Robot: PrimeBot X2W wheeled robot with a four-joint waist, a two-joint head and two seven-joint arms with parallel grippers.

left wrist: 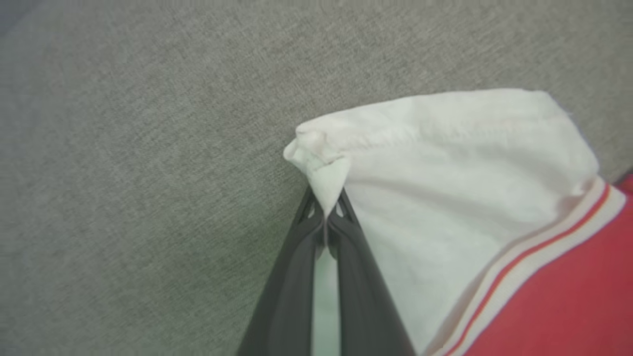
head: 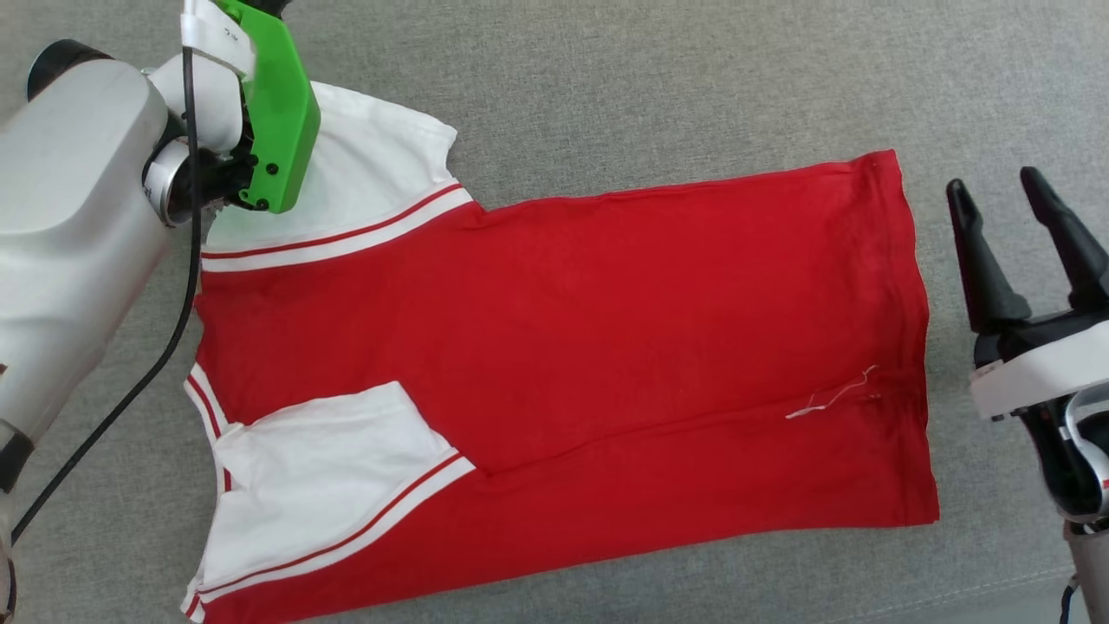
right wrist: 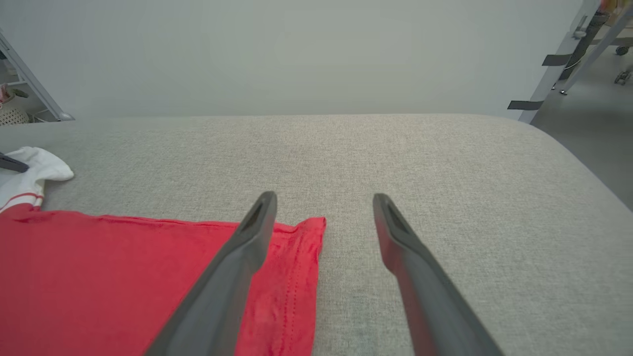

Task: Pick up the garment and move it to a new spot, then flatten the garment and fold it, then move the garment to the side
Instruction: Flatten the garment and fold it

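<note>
With the garment (head: 563,329) spread flat mid-frame, we judge we're folding: left gripper (left wrist: 326,217) clamps the upper-left sleeve (head: 381,173) corner, right gripper (head: 996,186) hangs fingers apart at frame right; next, we'd carry that sleeve inward.

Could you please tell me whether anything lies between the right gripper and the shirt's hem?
Nothing visible does. Bare grey upholstery lies between the open right gripper and the near hem of the garment.
</note>
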